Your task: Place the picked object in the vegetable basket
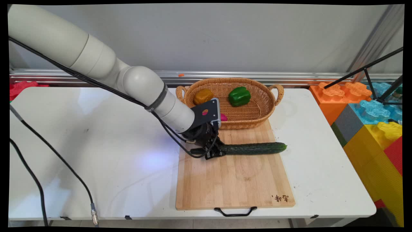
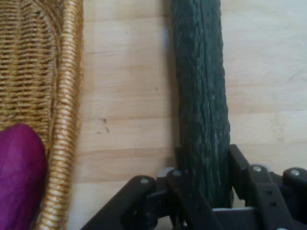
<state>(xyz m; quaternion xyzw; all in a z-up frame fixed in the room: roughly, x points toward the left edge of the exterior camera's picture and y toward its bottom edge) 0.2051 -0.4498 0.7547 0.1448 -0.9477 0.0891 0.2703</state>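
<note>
While I've got the arm low over the wooden cutting board (image 1: 235,180), the gripper (image 1: 215,151) is pinched on the left end of the cucumber (image 1: 254,148). From the hand view you can see the fingers (image 2: 242,165) pressed against both sides of the cucumber (image 2: 201,96), so it's a proper clamp, not just hovering near it. The cucumber lies flat across the upper part of the board, running out to the right from the gripper, dark green and bumpy.

Right behind it, the wicker basket (image 1: 257,117) sits with its front edge overlapping the board's far end. In the hand view the basket wall (image 2: 64,120) is just beside the cucumber, not touching. Inside the basket I can see a green bell pepper (image 1: 239,96), a brownish-orange one (image 1: 202,96) to its left, and something magenta (image 1: 223,117) mostly hidden behind the wrist. It shows up purple-ish (image 2: 19,177) on the hand cam.

All of this is on the white table (image 1: 80,145), with big coloured foam blocks (image 1: 370,112) off the right side.
</note>
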